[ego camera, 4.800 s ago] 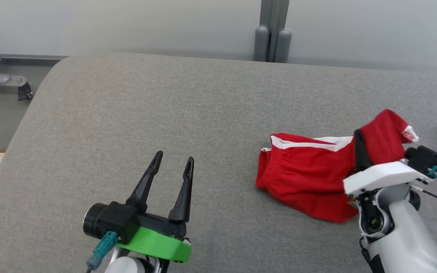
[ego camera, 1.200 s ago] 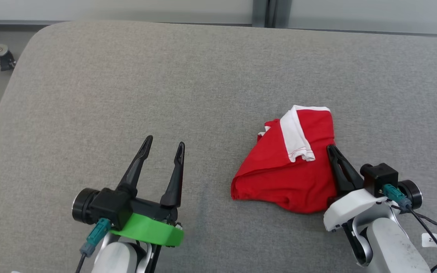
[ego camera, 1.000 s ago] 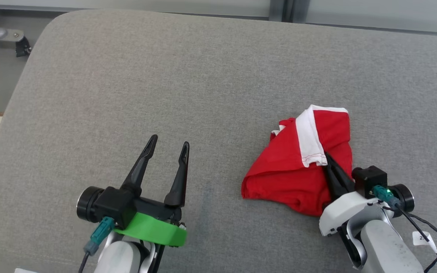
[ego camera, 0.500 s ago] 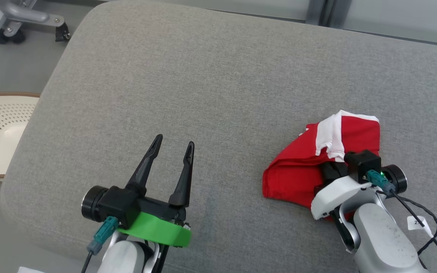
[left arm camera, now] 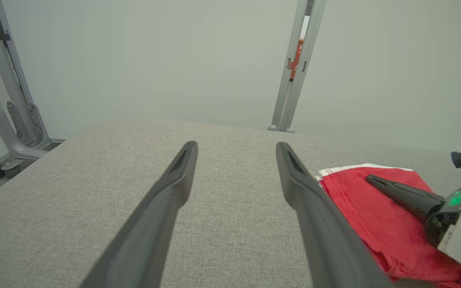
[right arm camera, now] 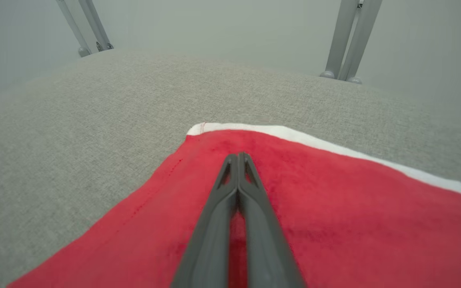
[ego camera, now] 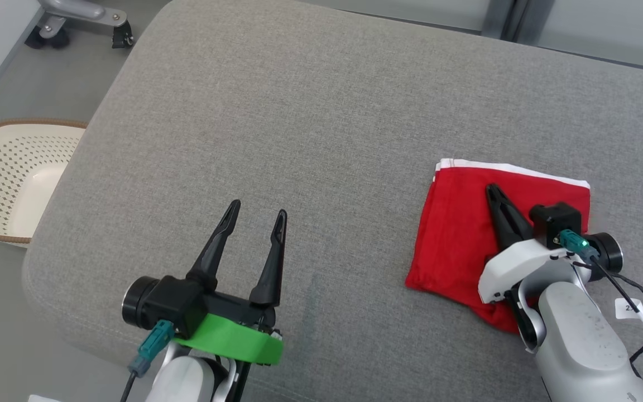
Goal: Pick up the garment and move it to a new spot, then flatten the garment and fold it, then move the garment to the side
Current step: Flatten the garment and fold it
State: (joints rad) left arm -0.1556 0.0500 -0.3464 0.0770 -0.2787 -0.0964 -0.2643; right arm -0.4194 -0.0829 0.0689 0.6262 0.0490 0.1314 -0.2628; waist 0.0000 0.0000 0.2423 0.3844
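If I drag my right pincer (ego camera: 493, 191), tips pressed together and lying low on the folded red garment (ego camera: 455, 234), the top layer may ruck and spoil the fold. The garment lies flat on the right of the grey worktop (ego camera: 299, 111); my left pincer (ego camera: 259, 209) hovers, fingers apart, well to its left

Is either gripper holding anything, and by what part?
Nothing is held: left gripper open and empty; right gripper shut, lying on the red garment, no cloth pinched.
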